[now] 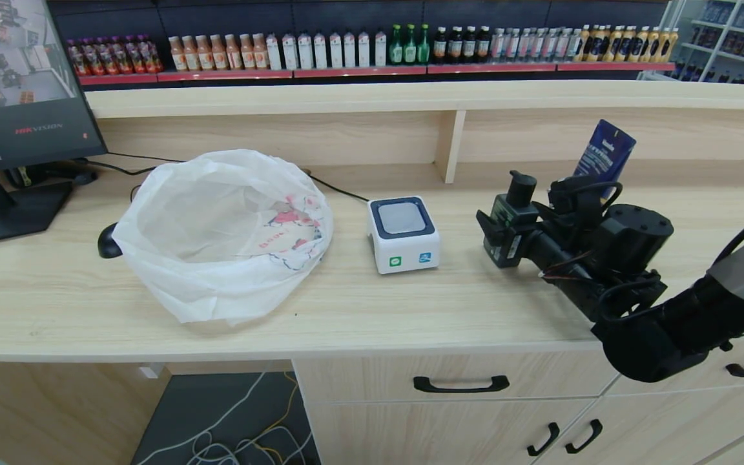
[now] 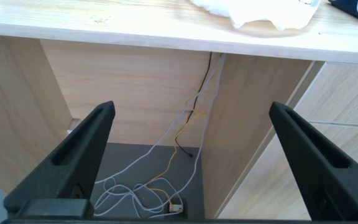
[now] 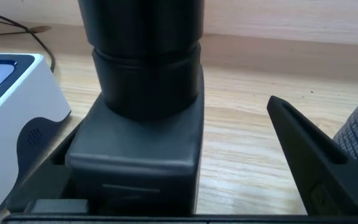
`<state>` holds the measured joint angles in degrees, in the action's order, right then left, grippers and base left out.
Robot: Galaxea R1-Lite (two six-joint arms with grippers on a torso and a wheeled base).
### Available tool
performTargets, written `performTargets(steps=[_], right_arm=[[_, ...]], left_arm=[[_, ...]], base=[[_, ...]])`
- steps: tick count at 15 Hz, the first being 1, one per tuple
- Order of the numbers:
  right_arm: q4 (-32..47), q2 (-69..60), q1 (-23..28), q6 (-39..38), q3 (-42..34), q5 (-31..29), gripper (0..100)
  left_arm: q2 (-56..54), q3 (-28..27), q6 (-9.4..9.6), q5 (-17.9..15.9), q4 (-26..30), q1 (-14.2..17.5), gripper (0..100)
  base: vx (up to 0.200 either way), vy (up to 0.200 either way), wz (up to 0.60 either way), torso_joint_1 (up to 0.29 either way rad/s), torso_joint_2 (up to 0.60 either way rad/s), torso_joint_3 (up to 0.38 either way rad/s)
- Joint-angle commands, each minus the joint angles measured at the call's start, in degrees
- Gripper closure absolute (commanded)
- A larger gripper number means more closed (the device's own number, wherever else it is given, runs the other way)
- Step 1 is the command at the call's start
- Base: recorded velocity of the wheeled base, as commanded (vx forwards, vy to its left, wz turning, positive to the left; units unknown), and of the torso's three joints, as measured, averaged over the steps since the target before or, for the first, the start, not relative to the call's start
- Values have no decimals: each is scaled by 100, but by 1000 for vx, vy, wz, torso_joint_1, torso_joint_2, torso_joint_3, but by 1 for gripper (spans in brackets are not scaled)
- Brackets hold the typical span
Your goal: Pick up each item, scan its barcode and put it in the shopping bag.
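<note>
Bottle first: a dark grey, square-bodied plastic bottle with a black round cap point(image 3: 138, 93) stands on the pale wooden table point(image 1: 411, 310), right of the white cube scanner with the grey glass top point(image 1: 403, 234). My right tool point(image 3: 179, 143) has its jaws apart around it. One finger point(image 3: 309, 155) is clear of its side, so nothing is clamped yet. It looks rigid and moderately heavy. I would grip across the flat body below the cap — the cap is round and likely slick. The white crinkled plastic shopping bag point(image 1: 223, 232) lies open left of the scanner. A blue packet point(image 1: 604, 154) stands behind my arm. My left tool point(image 2: 191, 112) hangs below the table edge with its jaws apart and empty.
</note>
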<state>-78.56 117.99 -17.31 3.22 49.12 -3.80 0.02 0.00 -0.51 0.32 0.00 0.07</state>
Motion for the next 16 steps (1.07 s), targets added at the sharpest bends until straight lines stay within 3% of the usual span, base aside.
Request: performTargets(steps=[1,6,7,16], right_arm=[[-2,13,0,-58,1,-6,0],[-11,22,0,-85,-34,-15,0],[-11,22,0,-85,-34,-15,100],[-11,-136,-9,-85,-86,-24,100]], left_arm=[[-2,0,-2,3,0,1,0],[-2,0,-2,3,0,1,0],[-2,0,-2,3,0,1,0],[-2,0,-2,3,0,1,0]], base=[[0,0,0,0,0,0],[0,0,0,0,0,0],[0,0,0,0,0,0],[0,0,0,0,0,0]])
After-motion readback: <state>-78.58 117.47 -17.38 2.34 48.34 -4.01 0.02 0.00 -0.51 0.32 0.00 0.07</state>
